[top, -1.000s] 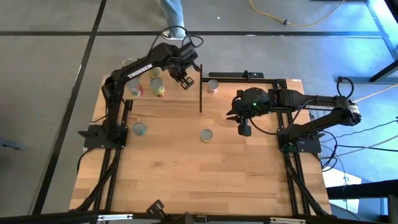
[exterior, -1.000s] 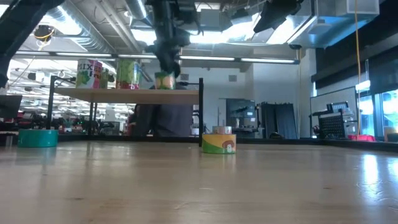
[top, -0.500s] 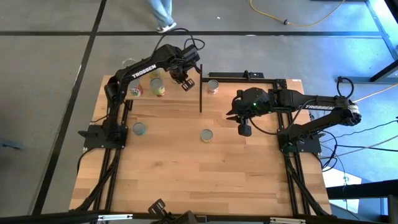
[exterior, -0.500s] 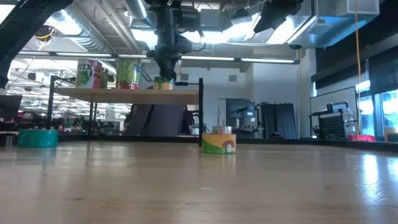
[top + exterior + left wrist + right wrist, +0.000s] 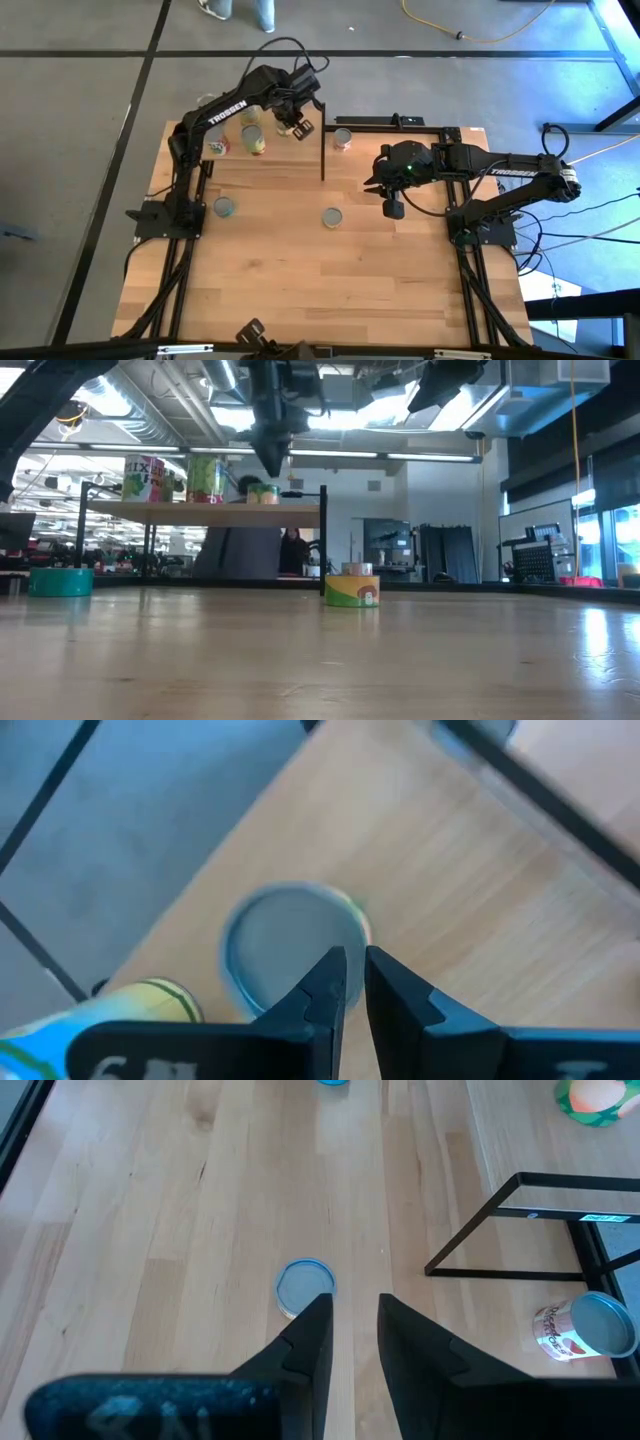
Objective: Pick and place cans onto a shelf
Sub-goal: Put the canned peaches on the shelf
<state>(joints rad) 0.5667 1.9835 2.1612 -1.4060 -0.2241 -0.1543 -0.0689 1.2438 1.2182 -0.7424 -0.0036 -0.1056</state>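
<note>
The shelf (image 5: pixel 200 513) stands over the table's far left part, an open black frame at its right end. At least four cans stand on it, among them a pink-labelled one (image 5: pixel 145 478), a green one (image 5: pixel 205 478) and a short green-yellow one (image 5: pixel 262 492). My left gripper (image 5: pixel 272 463) hangs just above that short can (image 5: pixel 290 945), fingers slightly apart, nothing between them. More cans stand on the table: (image 5: pixel 224 207), (image 5: pixel 332 217), (image 5: pixel 342 137). My right gripper (image 5: pixel 393 210) waits open above the table's right half.
The shelf rests on thin black posts (image 5: pixel 152 550), with open room under it. A teal can (image 5: pixel 60 580) and a green-yellow can (image 5: pixel 352 588) sit on the tabletop. A person (image 5: pixel 290 550) moves in the room behind the table.
My left gripper has set the short green-yellow can down on the shelf, opened its fingers, let go and risen a little. The can now stands on the board on its own. My right arm has kept still.
</note>
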